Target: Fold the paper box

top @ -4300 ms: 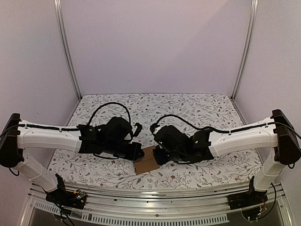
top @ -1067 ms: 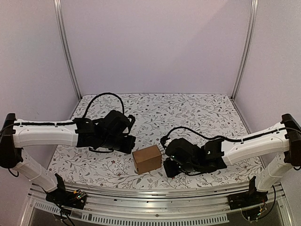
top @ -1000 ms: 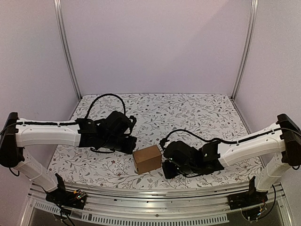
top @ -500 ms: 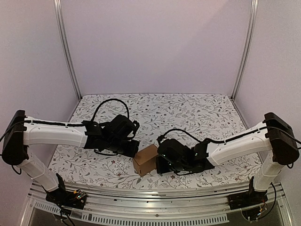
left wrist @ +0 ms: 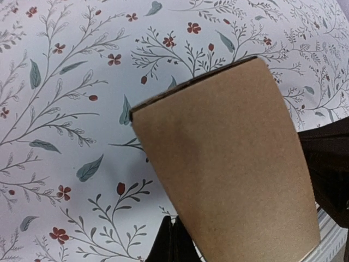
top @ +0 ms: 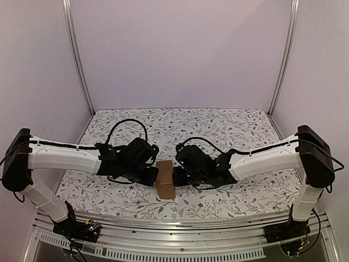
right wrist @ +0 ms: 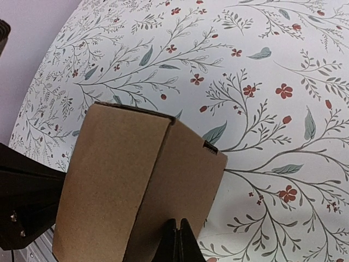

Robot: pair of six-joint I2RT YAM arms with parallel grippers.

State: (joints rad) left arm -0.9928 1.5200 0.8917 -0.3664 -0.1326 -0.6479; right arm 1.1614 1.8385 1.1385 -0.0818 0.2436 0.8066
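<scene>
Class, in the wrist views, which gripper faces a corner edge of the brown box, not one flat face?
The right gripper: two faces of the paper box meet before it; the left gripper sees one flat face.

The box (top: 165, 183) stands on the counter (top: 218, 125), near its front edge, squeezed in between the two claws. The left claw (top: 154, 176) sits just at the box's left side and the right claw (top: 177, 176) just at its right side, each tip meeting a side wall low down, probably touching, though the contact itself is hidden. Seen from either claw, the box rises directly ahead, and the other claw lies beyond it on the far side. Open counter stretches behind both claws.
</scene>
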